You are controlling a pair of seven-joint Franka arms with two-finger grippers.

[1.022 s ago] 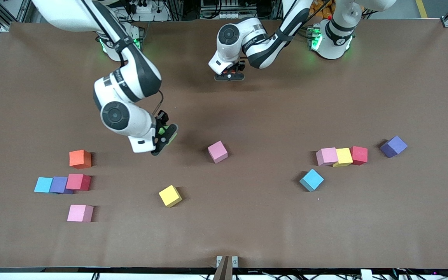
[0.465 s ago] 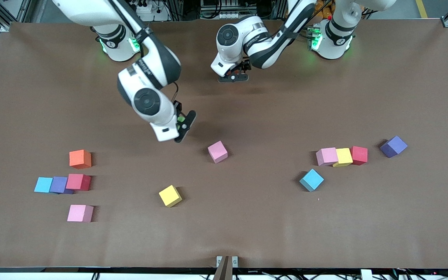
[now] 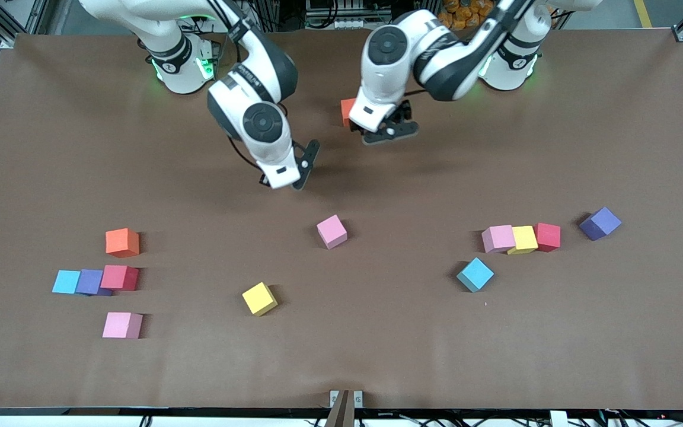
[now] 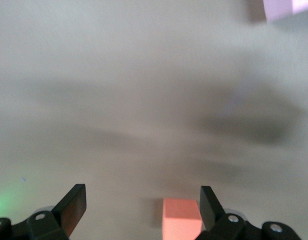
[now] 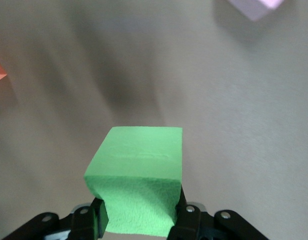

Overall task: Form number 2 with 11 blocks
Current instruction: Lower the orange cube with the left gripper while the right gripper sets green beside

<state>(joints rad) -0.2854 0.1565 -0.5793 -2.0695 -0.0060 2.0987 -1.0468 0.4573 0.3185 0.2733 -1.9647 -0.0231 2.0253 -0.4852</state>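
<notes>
Blocks: none assembled into a 2 yet, all scattered. Green block [image 5: 139,175] is pinched in the right gripper [image 3: 305,166], held in the air over bare mat near the middle, toward the robots' side. One orange block [image 3: 347,111] sits on the table just beside the left gripper [image 3: 390,131], whose fingers are spread with nothing between them; seen low between the fingers [image 4: 74,207] in the left wrist view.

Loose blocks nearer the camera: pink block [image 3: 332,230] mid-table, yellow block [image 3: 259,298] below it. Toward the right arm's end: orange [image 3: 122,242], a touching row of blue [image 3: 66,281], purple [image 3: 89,281], red [image 3: 120,277], and a pink [image 3: 122,325] nearest the camera. Toward the left arm's end: a touching row of pink [image 3: 498,238], yellow [image 3: 523,239], red [image 3: 548,236]; a blue [image 3: 475,274] and a purple [image 3: 600,223] apart.

No readable writing on the blocks. A wide free strip of table [image 3: 377,356] is left along the camera-side edge.

Versus a second ago: right gripper is moved a little back toward the robots' side; left gripper is opened, lifted off, orange block left down.
</notes>
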